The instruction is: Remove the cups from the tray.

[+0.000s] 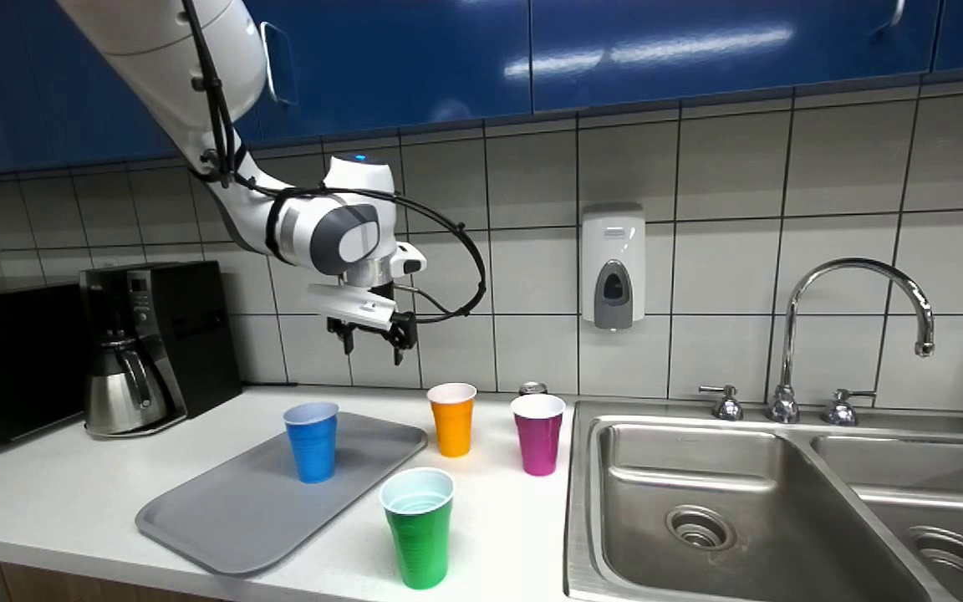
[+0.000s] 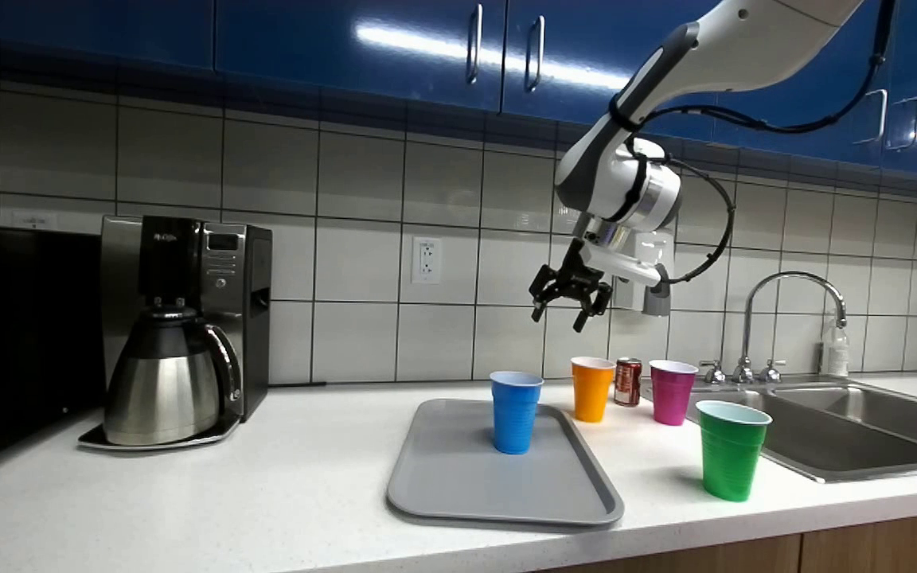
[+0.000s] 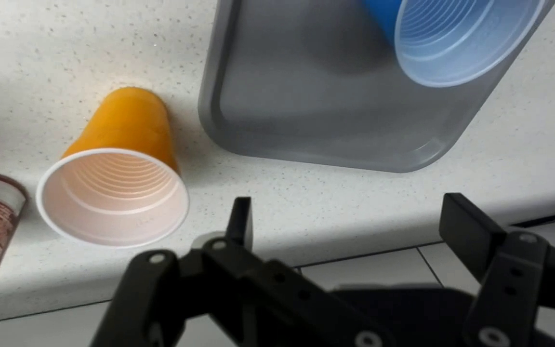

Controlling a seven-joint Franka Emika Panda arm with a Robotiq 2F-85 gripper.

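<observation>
The blue cup stands upright on the grey tray in both exterior views, cup [image 1: 312, 450] [image 2: 513, 418] and tray [image 1: 231, 518] [image 2: 498, 497]. The orange cup [image 1: 452, 426] [image 2: 590, 394] stands upright on the counter just beyond the tray's edge, off the tray. My gripper [image 1: 374, 353] [image 2: 558, 321] is open and empty, high above the counter near the back wall, above both cups' rims. In the wrist view my open fingers [image 3: 347, 212] have nothing between them; the orange cup [image 3: 133, 120] lies to the left, and the tray [image 3: 306, 115] with the partly cut-off blue cup [image 3: 460, 43] is at the top.
A green cup [image 1: 420, 535] stands at the counter's front and a magenta cup [image 1: 539, 439] by the steel sink [image 1: 583, 502]. A soda can [image 2: 627, 382] stands behind the orange cup. A coffee maker [image 2: 251, 318] is beyond the tray; blue cabinets [image 1: 398, 58] hang above.
</observation>
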